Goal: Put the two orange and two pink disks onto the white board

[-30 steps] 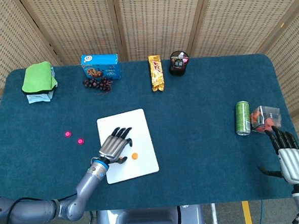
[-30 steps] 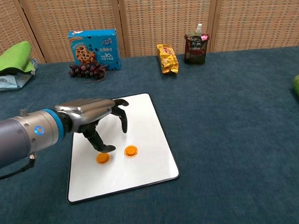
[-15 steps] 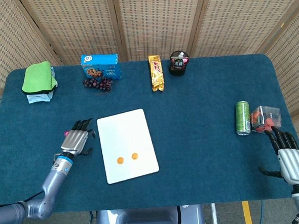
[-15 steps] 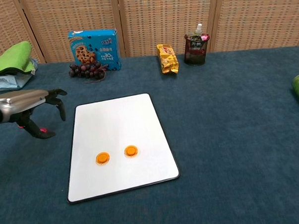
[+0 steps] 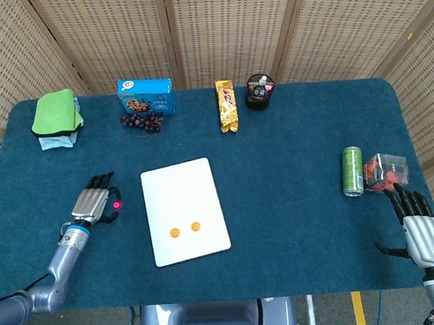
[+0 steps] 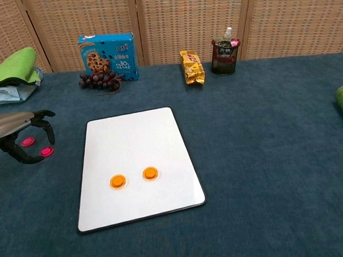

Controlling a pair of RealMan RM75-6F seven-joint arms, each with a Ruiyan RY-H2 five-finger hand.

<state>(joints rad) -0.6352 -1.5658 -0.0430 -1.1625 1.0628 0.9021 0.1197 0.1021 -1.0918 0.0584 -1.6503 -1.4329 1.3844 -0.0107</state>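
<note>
**Head view hides one pink disk under the left hand**

Chest view shows both pink disks (image 6: 46, 151) on the cloth beneath the left hand (image 6: 16, 128), fingers arched, holding nothing. Two orange disks (image 6: 117, 180) lie on the white board (image 6: 132, 136). The right hand (image 5: 420, 227) rests spread, partly cut off.
</note>
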